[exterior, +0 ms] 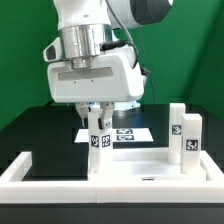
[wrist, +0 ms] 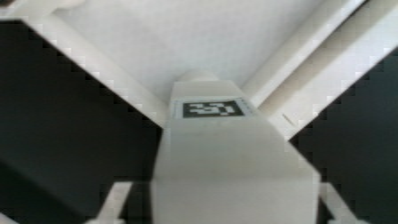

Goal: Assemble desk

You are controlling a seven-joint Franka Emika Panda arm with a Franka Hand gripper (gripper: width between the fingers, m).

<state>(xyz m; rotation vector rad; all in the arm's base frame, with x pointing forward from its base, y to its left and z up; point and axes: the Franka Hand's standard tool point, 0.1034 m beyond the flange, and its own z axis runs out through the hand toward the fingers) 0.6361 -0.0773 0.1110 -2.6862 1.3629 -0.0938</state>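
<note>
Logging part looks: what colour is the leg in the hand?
White, with a black-and-white square tag; the leg shows best in the wrist view.

Exterior view: set low and close beyond the raised border rim [exterior: 60,172], facing across it toward the arm, level with the slab [exterior: 150,160]. Wrist view: looking steeply down past the jaws, very near a tagged leg block [wrist: 217,150]. Shared: that leg block [exterior: 99,140] and the rim [wrist: 107,70].

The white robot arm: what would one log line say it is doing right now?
gripper: shut on white oblong tagged leg block | block upright over white flat slab | two leg blocks upright, exterior view's right
</note>
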